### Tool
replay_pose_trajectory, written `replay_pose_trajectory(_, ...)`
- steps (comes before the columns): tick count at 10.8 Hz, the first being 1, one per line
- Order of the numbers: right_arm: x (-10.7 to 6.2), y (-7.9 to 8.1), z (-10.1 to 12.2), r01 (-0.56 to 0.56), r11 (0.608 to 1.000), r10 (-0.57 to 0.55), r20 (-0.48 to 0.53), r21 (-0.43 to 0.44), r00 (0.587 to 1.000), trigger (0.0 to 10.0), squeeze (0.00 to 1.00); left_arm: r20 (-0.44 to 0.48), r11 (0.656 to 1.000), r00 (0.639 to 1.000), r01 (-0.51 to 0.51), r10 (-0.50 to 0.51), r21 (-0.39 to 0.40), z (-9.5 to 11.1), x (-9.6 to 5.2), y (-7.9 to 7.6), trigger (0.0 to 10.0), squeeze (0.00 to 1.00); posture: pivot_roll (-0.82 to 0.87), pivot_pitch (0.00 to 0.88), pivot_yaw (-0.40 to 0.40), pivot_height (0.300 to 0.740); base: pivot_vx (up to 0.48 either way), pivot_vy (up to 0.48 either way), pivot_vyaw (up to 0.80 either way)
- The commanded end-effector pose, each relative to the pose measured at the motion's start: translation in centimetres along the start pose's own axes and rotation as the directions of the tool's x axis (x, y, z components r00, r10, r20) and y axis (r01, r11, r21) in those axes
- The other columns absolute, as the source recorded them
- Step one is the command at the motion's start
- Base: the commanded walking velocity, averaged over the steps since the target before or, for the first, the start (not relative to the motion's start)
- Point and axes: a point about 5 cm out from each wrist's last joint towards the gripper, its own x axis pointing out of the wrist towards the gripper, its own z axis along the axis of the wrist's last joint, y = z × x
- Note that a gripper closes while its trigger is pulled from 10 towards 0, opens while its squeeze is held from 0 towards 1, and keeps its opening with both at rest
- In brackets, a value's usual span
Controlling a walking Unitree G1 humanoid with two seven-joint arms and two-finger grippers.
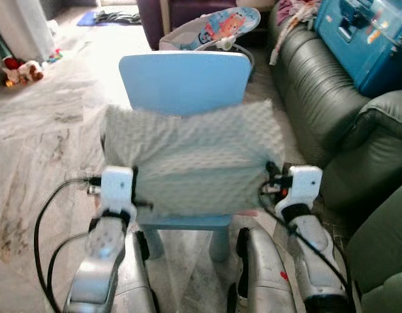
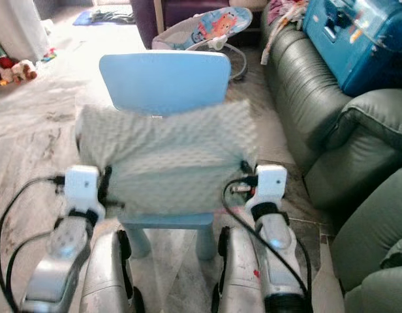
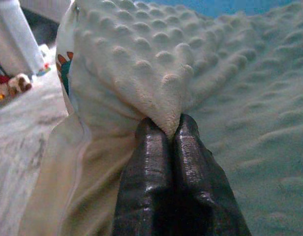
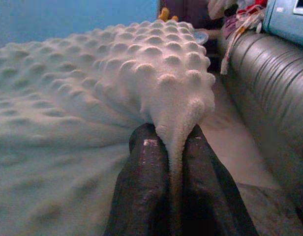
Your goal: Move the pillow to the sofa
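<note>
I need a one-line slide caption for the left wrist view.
Left end effector pinching a fold of the bumpy pillow, closed on the fabric.

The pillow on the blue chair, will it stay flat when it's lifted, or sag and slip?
The pillow probably sags in the middle: each tool pinches only a fold of its soft, bumpy cover. It looks light, since those small pinches seem to hold. The left tool and right tool could slip off the fabric.

My two head cameras look forward and down from above the arms, both taking in the pillow (image 1: 191, 160) over the blue chair (image 1: 185, 78), with the sofa (image 2: 318, 130) on the right. Each wrist camera sits very close behind its claw, left claw (image 3: 165, 129) and right claw (image 4: 172, 142), facing the pillow's bumpy fabric.
</note>
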Motion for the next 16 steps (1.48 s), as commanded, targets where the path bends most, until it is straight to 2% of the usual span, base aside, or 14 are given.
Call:
replay_pose_trajectory(1, 0.4, -0.8, 1.2, 0.036, 0.999, -0.036, 0.039, 0.0, 0.999, 10.0, 0.0, -0.012, 0.998, 0.998, -0.058, 0.058, 0.024, -0.1, -0.1, 1.2, 2.6, 0.0, 0.0, 0.0, 0.022, 0.522, 0.0, 0.0, 0.0)
replay_pose_trajectory(2, 0.6, -0.6, 1.2, 0.034, 0.999, -0.034, 0.025, 0.001, 0.999, 10.0, 0.0, -0.021, 0.998, 0.998, -0.056, 0.056, 0.026, -0.2, 0.0, 0.9, 10.0, 0.0, 0.01, 0.0, 0.007, 0.536, 0.0, 0.0, 0.0)
replay_pose_trajectory(4, 0.6, -0.2, 0.8, 0.021, 0.999, -0.021, 0.002, 0.027, 1.0, 10.0, 0.0, -0.038, 0.994, 0.994, -0.102, 0.103, 0.035, -0.6, -0.3, 1.2, 10.0, 0.0, 0.01, 0.0, -0.016, 0.569, 0.0, 0.0, 0.0)
replay_pose_trajectory(9, 0.6, -0.2, 0.9, 0.024, 0.999, -0.024, -0.013, 0.038, 1.0, 10.0, 0.0, -0.054, 0.992, 0.993, -0.099, 0.103, 0.077, -0.8, -0.5, 1.4, 10.0, 0.0, 0.02, 0.0, -0.029, 0.648, 0.0, 0.0, 0.0)
replay_pose_trajectory(12, 0.4, -0.4, 0.7, 0.032, 0.998, -0.03, -0.026, 0.05, 0.999, 10.0, 0.0, -0.054, 0.988, 0.992, -0.107, 0.114, 0.114, -0.9, 0.0, 0.9, 10.0, 0.0, 0.01, 0.0, -0.026, 0.691, 0.0, 0.0, 0.0)
replay_pose_trajectory(13, 0.4, -0.3, 0.8, 0.031, 0.998, -0.03, -0.025, 0.051, 0.999, 10.0, 0.0, -0.071, 0.992, 0.993, -0.09, 0.096, 0.092, -1.0, 0.1, 0.6, 10.0, 0.0, 0.01, 0.0, -0.026, 0.706, 0.0, 0.0, 0.0)
replay_pose_trajectory(16, 0.3, -0.5, 0.8, 0.027, 0.999, -0.026, -0.031, 0.038, 0.999, 10.0, 0.0, -0.071, 0.988, 0.99, -0.11, 0.118, 0.107, -1.0, 0.3, 0.0, 10.0, 0.0, 0.0, 0.0, -0.03, 0.74, 0.0, 0.0, 0.0)
